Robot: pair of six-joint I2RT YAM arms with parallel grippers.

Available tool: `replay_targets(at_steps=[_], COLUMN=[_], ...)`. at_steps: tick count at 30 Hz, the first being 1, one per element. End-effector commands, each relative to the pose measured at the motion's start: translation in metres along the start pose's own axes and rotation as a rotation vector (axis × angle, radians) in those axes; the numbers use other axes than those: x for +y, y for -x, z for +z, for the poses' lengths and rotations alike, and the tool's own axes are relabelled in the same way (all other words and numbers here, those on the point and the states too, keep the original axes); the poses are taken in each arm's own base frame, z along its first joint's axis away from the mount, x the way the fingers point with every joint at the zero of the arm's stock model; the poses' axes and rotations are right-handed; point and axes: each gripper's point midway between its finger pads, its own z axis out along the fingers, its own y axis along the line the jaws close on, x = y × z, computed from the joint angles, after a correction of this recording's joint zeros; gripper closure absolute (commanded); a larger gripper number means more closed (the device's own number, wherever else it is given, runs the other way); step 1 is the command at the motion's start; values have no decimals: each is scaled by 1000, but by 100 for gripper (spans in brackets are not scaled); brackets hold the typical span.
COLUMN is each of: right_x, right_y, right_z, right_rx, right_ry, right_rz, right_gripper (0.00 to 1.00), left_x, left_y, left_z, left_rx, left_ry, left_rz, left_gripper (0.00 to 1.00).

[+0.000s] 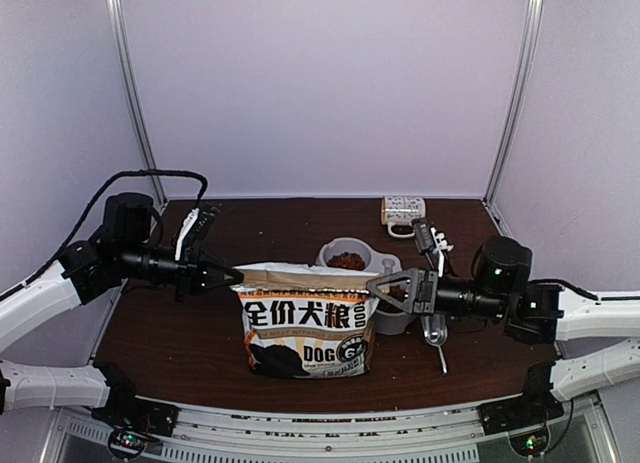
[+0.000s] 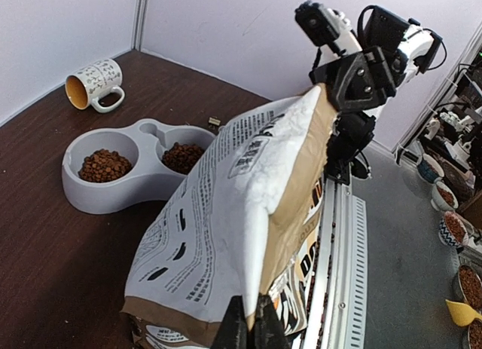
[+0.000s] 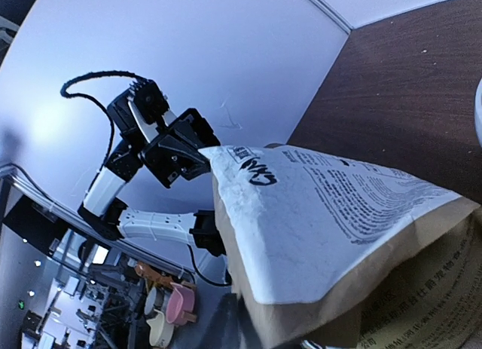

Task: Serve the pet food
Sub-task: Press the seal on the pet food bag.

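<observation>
1. The paper bag (image 1: 305, 328) stands upright on the desk (image 1: 170, 333). Its top edge runs left to right between the two claws.
2. The left claw (image 1: 232, 276) is pinched tight on the bag's top-left corner. The right claw (image 1: 378, 286) meets the top-right corner and is opening.
3. The pet food (image 1: 347, 260) lies in both wells of the grey double bowl (image 2: 98, 202), just behind the bag on the side away from the arm bases.
4. The bowl sits behind the bag's right half, so the right arm is nearer. Any pour would have to tip the bag's mouth backward toward the bowl.
5. Whether there is kibble inside the bag cannot be told.
</observation>
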Motion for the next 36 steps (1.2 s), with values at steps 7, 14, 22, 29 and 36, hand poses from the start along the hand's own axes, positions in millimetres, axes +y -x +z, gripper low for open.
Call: replay_targets(at_steps=[7,14,22,29,36], right_x=[62,87,81,68,55], right_y=[31,54,54,23,0], right_z=[-30,-16,52,113,148], right_rx=[191,253,387,597,703], right_ry=[-102,-117,-108,-77,-44], right_rz=[-403,-575,-671,-786,-861], right_gripper=[36,29,30,34,45], left_x=[-12,-15,-17,-18,-20], left_y=[31,32,36,37,37], left_z=[-9,-12,-13,-13,-15], left_rx=[-106,-126,-155,-159,-161], left_ry=[-71,-74,-81,-90,-88], left_rz=[76,79,89,91,96], left_gripper=[100,100,100,100,100])
